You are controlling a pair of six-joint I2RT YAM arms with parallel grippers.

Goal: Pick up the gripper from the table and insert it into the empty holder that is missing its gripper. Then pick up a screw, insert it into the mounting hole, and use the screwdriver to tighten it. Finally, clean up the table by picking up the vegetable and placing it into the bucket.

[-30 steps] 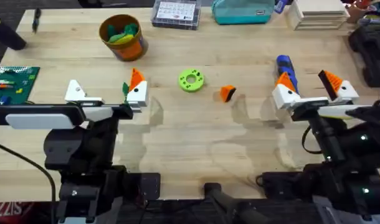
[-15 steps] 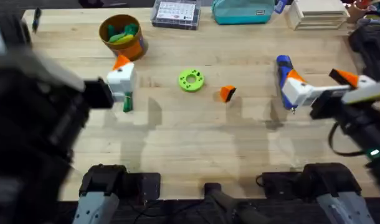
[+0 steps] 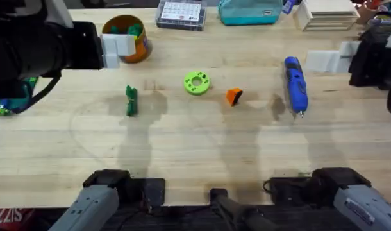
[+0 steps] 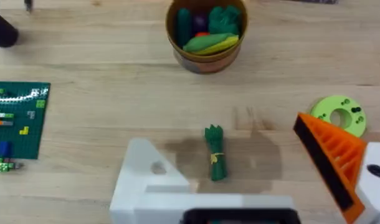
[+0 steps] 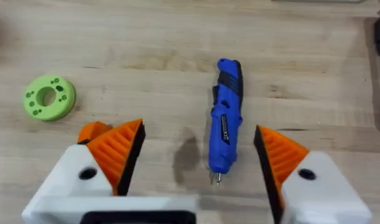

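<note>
Inside the bucket, green and yellow toy pieces.

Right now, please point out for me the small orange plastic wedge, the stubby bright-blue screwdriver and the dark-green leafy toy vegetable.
small orange plastic wedge (image 3: pixel 233 96), overhead view, middle of its body.
stubby bright-blue screwdriver (image 5: pixel 226 127), right wrist view, mid-handle.
dark-green leafy toy vegetable (image 4: pixel 216 155), left wrist view, tied middle.

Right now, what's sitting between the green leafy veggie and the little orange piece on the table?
The lime-green ring disc lies between the vegetable and the orange wedge, seen from overhead.
</note>
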